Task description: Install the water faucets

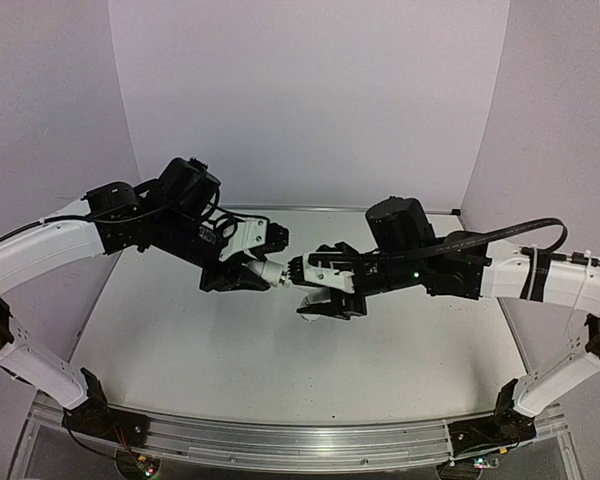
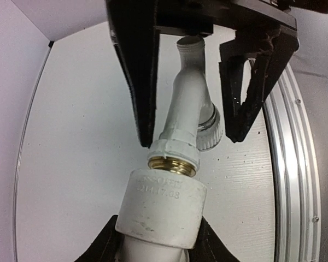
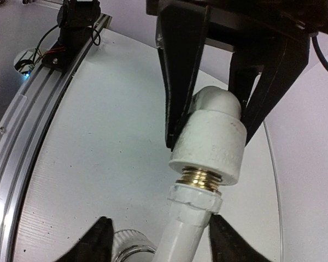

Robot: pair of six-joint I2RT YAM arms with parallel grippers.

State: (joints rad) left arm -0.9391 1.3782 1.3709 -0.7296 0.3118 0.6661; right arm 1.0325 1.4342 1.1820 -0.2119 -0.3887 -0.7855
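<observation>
The white tap [image 2: 187, 103] with its brass threaded end [image 2: 172, 165] is partly screwed into the white elbow fitting [image 2: 161, 207], and some thread still shows. Both hang above the table at mid-scene, tap [image 1: 292, 269] on the right and elbow [image 1: 269, 270] on the left. My left gripper [image 1: 261, 266] is shut on the elbow, its fingers [image 3: 177, 82] clasping both sides. My right gripper [image 1: 316, 280] is open around the tap [image 3: 180, 240].
The white tabletop [image 1: 180, 340] lies below the joined parts. An aluminium rail [image 1: 280, 440] runs along the near edge and also shows in the left wrist view [image 2: 295, 180]. An arm base with cables [image 3: 76, 22] stands on it. Purple walls enclose the back and sides.
</observation>
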